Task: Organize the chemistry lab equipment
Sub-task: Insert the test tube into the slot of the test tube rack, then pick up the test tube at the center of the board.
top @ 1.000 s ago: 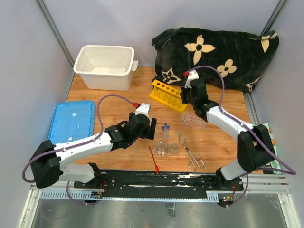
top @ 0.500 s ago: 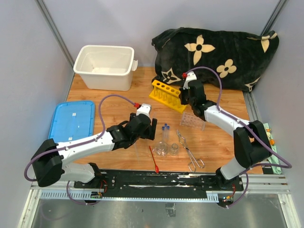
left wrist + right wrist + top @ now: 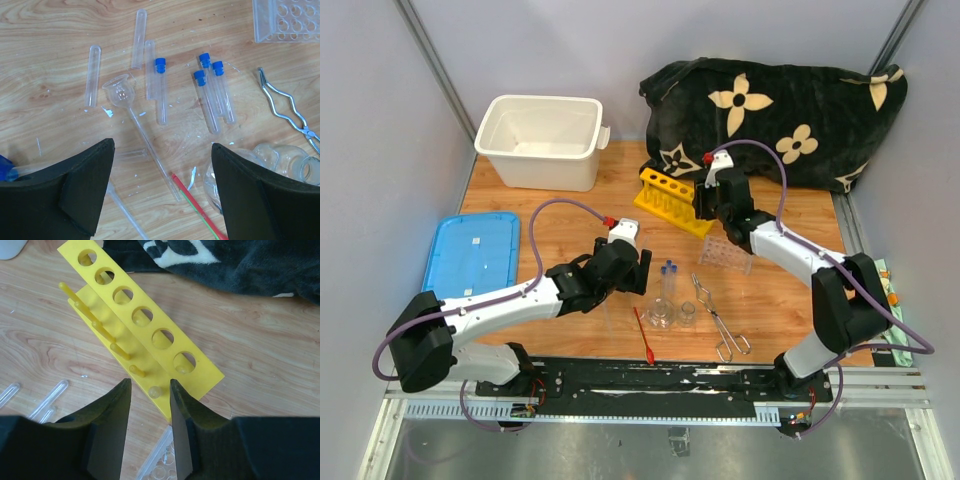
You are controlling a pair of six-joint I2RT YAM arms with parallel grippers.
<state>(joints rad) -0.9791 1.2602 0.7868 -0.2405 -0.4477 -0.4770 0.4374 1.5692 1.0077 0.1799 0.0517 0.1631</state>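
The yellow holed tube rack (image 3: 670,198) stands at the back centre. My right gripper (image 3: 150,382) hovers over its near end, open, and one of the rack's yellow pegs shows between the jaws, touching neither. My left gripper (image 3: 162,150) is wide open and holds nothing. It hangs above loose glassware: blue-capped tubes (image 3: 215,95), uncapped clear tubes (image 3: 92,75), a glass funnel (image 3: 120,92) with a thin stem and the red-tipped stick (image 3: 195,202). Small glass beakers (image 3: 660,315) and metal tongs (image 3: 720,322) lie to the right. The clear plastic rack (image 3: 725,255) sits behind them.
A white tub (image 3: 540,140) stands at the back left, and a blue tray (image 3: 472,255) lies flat at the left. The black flowered cloth (image 3: 780,110) is heaped at the back right, right behind the yellow rack. Small white flecks dot the wood.
My right gripper has opened and shifted slightly left over the yellow rack's end; a yellow rack peg now shows between its jaws. The left arm has not moved.
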